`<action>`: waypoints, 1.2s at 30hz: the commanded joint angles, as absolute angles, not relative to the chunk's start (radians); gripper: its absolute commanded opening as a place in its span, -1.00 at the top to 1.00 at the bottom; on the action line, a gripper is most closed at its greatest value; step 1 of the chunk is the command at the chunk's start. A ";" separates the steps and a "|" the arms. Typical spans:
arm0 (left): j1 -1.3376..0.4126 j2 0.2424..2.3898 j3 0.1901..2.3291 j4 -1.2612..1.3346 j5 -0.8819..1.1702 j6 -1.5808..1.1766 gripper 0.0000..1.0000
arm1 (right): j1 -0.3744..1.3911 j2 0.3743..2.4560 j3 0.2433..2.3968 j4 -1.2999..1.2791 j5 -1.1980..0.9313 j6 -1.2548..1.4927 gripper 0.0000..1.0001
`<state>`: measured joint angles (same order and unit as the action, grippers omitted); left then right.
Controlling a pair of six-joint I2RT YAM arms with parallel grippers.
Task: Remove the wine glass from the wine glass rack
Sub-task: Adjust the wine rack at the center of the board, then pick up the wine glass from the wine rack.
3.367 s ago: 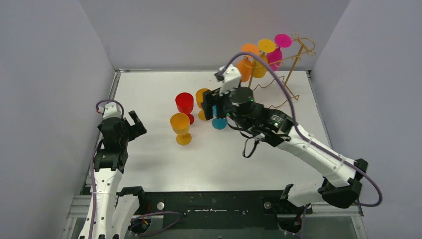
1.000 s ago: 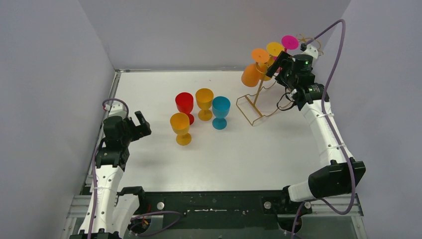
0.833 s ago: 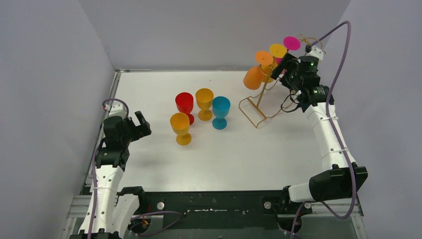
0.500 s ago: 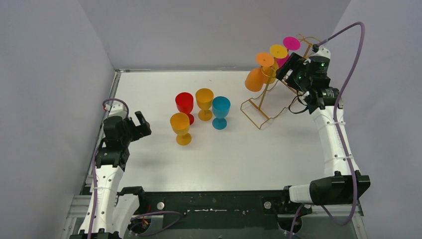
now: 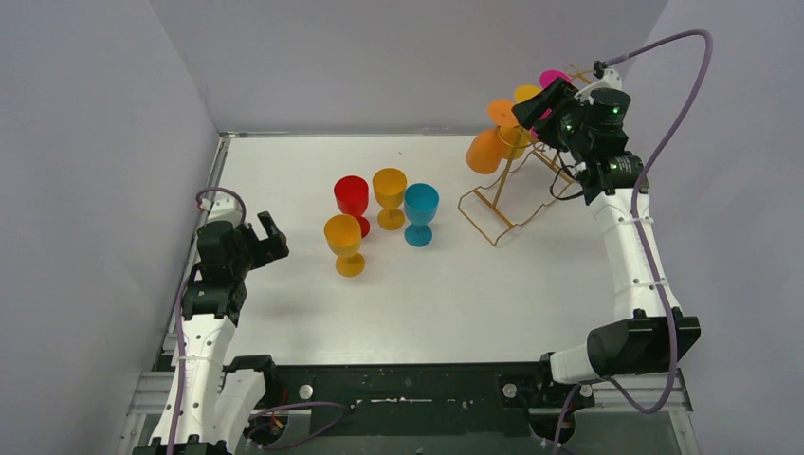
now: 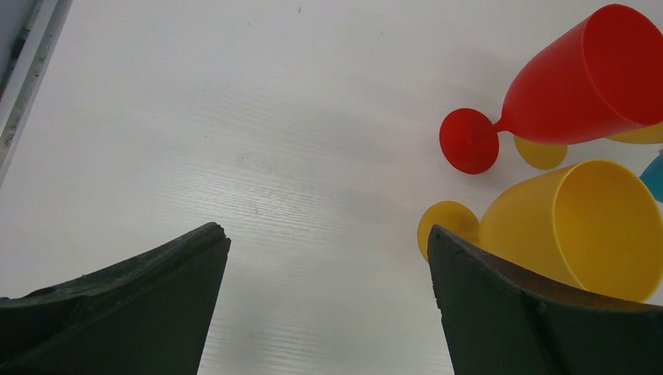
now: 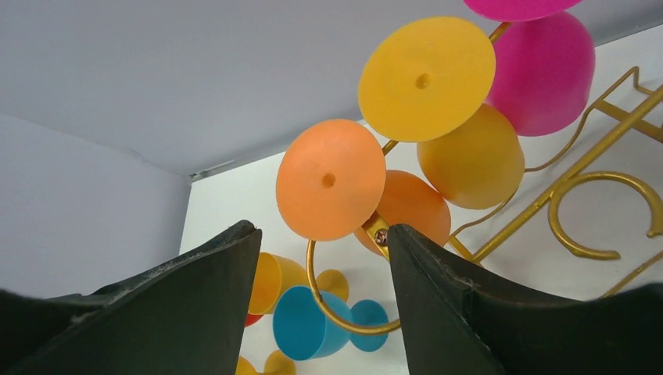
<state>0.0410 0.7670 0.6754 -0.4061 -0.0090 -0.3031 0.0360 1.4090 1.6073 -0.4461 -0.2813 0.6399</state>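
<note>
Rack [image 7: 547, 195] at the desk's [image 5: 427, 303] far right corner. Three glasses hang on it bowl-down: orange glass [image 7: 330, 180] at the end, then yellow glass [image 7: 426, 78], then pink glass [image 7: 543, 74]. Right claw [image 7: 320, 228] is up at the rack's top bar, jaws apart and nothing clamped. The orange foot is just past the fingertips and the end hook loop sits in the gap; can't tell if it touches. Left claw [image 6: 326, 232] is released wide, low over the desk's left side, holding nothing. Mid-desk, standing: red cup [image 5: 352, 197], blue cup [image 5: 421, 204], two yellow cups [image 5: 343, 234].
</note>
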 commanded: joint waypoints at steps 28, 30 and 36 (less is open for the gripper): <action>0.043 0.771 0.676 -0.347 0.031 -0.288 -0.95 | 0.015 1.555 1.616 -0.324 -0.325 0.744 0.22; 0.045 0.772 0.676 -0.348 0.032 -0.288 -0.95 | 0.012 1.551 1.605 -0.317 -0.331 0.751 0.23; 0.044 0.769 0.675 -0.347 0.030 -0.288 -0.95 | 0.002 1.560 1.592 -0.302 -0.401 0.778 0.25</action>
<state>0.0410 0.7738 0.6716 -0.3996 0.0128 -0.3031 0.0097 1.5501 1.6043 -0.3347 -0.3458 0.7494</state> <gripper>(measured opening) 0.974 0.381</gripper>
